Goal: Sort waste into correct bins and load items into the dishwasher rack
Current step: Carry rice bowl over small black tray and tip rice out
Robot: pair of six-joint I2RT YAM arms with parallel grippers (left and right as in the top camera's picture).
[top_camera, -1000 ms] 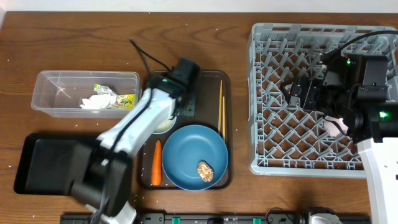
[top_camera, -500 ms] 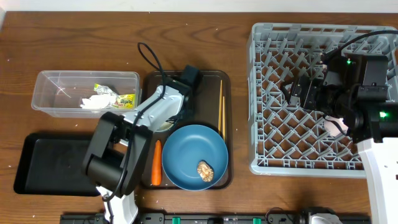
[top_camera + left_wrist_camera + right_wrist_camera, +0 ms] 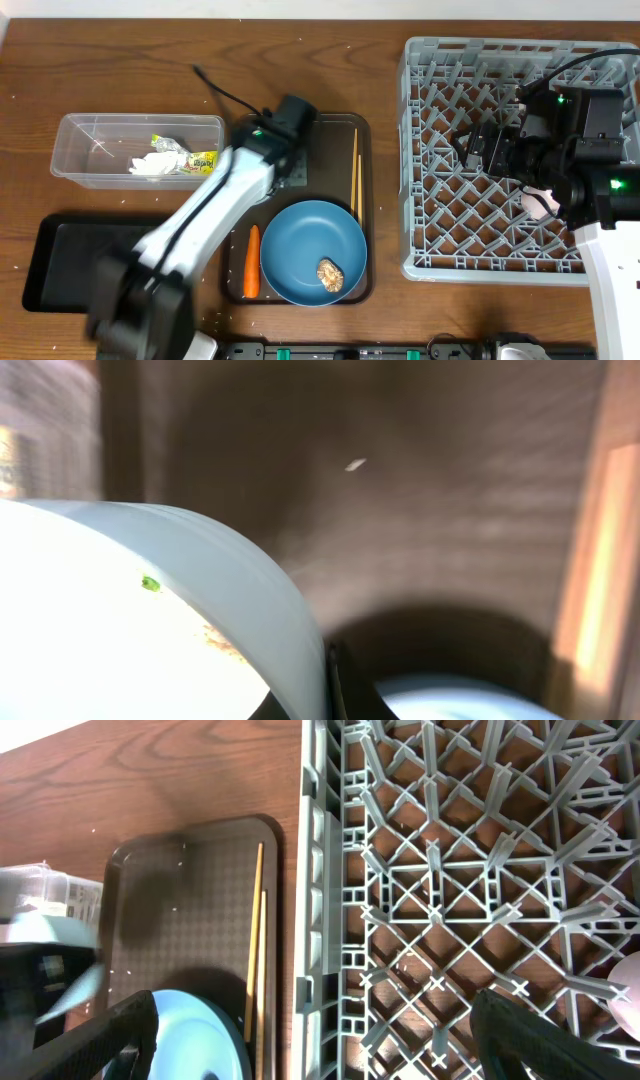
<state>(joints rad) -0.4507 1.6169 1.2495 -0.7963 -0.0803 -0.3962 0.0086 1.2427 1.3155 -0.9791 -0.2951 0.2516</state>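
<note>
My left gripper (image 3: 277,176) is over the brown serving tray and is shut on the rim of the light-blue cup (image 3: 120,620), which fills the left of the left wrist view. From overhead the arm hides the cup. The blue plate (image 3: 313,250) holds a brown food lump (image 3: 330,273). The carrot (image 3: 252,262) lies left of the plate and the chopsticks (image 3: 355,172) lie right of it. My right gripper (image 3: 330,1055) is open above the grey rack (image 3: 432,255). A pinkish cup (image 3: 541,204) sits in the rack. The light-blue cup is in my left gripper.
The clear tub (image 3: 90,128) at the left holds the wrapper (image 3: 196,158) and the napkin (image 3: 150,165). The black tray (image 3: 70,262) lies in front of the tub. The brown serving tray (image 3: 330,135) lies between the tub and the rack.
My left arm has swung, its lower links moving left, and it is blurred with motion. Its gripper stays at the light-blue cup. The right arm has not moved.
</note>
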